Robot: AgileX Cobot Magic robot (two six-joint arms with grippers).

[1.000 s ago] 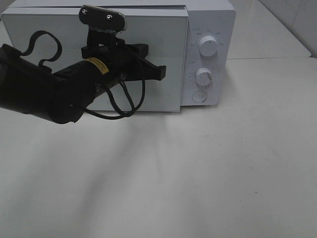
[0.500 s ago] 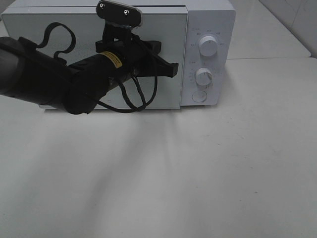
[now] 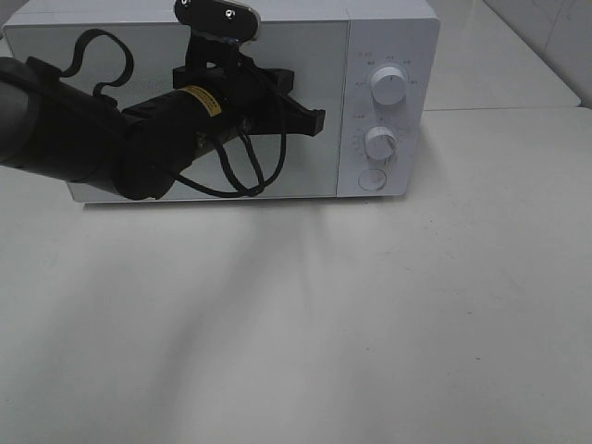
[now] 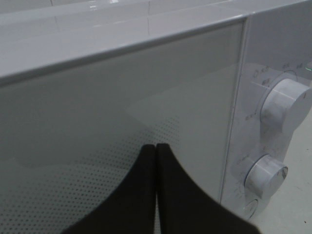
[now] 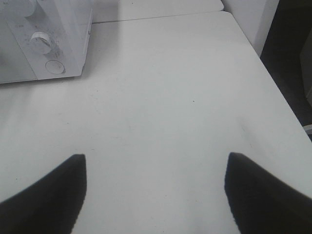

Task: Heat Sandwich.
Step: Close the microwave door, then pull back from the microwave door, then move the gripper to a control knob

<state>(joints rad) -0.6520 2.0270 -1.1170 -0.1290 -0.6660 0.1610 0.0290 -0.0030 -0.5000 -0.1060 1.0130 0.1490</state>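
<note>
The sandwich is out of view. The white microwave (image 3: 393, 37) stands at the back of the table with its glass door (image 3: 305, 65) closed flush. My left gripper (image 3: 319, 118) is shut and empty, its black fingertips right in front of the door near its right edge. In the left wrist view the left gripper (image 4: 156, 147) shows its two fingers pressed together against the dotted glass door (image 4: 97, 126). My right gripper (image 5: 156, 157) hangs open over bare table, with nothing between its fingers, and does not appear in the exterior high view.
Right of the door are the upper knob (image 3: 388, 85), the lower knob (image 3: 380, 143) and a round button (image 3: 372, 179). The white table (image 3: 370, 324) stretches in front of the microwave. Its right edge (image 5: 273, 83) drops off near the right gripper.
My left arm has risen and pushed toward the microwave. The door's right edge has swung in from slightly ajar to flush. The right gripper has stayed where it was.
</note>
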